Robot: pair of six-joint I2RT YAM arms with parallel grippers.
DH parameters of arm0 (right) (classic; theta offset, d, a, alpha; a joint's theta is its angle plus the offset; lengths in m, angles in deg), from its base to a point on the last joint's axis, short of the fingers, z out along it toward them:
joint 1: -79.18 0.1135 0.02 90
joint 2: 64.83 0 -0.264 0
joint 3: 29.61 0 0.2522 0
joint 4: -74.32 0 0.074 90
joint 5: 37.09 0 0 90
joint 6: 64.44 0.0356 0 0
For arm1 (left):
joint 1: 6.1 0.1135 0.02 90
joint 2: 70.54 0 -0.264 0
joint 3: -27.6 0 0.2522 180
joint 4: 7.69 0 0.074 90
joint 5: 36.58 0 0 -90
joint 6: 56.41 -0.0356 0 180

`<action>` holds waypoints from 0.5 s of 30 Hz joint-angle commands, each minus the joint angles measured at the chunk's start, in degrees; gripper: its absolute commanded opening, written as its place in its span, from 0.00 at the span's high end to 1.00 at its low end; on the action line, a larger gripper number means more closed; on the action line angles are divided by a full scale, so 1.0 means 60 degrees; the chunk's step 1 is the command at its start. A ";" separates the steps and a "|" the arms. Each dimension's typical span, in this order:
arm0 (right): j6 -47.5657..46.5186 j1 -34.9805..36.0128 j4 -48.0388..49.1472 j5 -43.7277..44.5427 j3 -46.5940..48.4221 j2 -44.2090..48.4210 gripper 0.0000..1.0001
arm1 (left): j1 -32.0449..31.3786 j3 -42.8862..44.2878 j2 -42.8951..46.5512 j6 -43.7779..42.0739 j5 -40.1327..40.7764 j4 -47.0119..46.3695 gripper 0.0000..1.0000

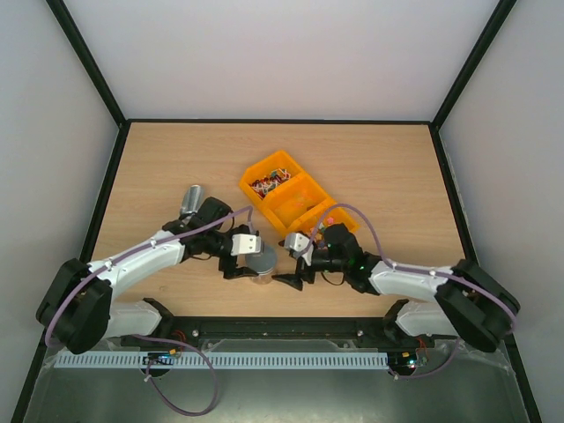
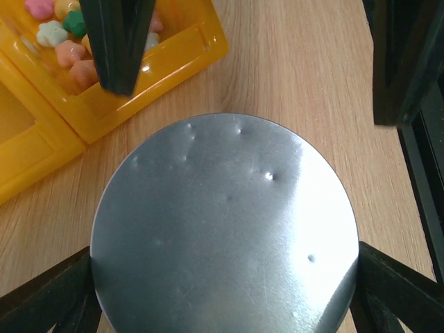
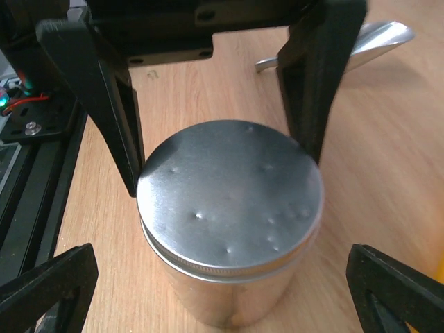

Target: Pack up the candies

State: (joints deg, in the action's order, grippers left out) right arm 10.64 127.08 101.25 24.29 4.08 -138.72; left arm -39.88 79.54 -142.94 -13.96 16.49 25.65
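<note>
Left hand (image 2: 222, 274) clamps the lidded metal tin (image 1: 262, 261), 1 finger on each side of the lid. Right hand (image 3: 222, 277) is wide open, its fingers clear of the tin. Candies (image 1: 269, 182) are in the near compartment of the orange 3-bay tray (image 1: 295, 199), on the tabletop (image 1: 176, 159) just beyond the tin.

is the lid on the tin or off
On: the dented silver lid sits flat atop the upright tin, with no gap showing at the rim seam.
</note>
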 commanded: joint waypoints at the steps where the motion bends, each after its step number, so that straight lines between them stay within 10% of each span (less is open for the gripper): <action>1: -0.0057 -0.0381 -0.1403 0.0148 -0.0114 0.1195 0.01 | 0.0155 -0.0158 0.0012 0.0091 0.0559 -0.0002 0.39; 8: 0.0104 -0.0767 -0.3112 0.0552 0.0365 0.2784 0.01 | 0.0228 0.0357 0.0165 0.0593 0.0393 0.0398 0.01; 15: 0.0106 -0.1013 -0.3851 0.0936 0.1000 0.3426 0.01 | 0.0233 0.1280 0.0289 0.0734 0.0368 0.1407 0.01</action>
State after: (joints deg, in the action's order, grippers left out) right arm 10.79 121.90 82.80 28.16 6.87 -120.03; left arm -38.81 83.49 -142.88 -10.29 18.94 29.58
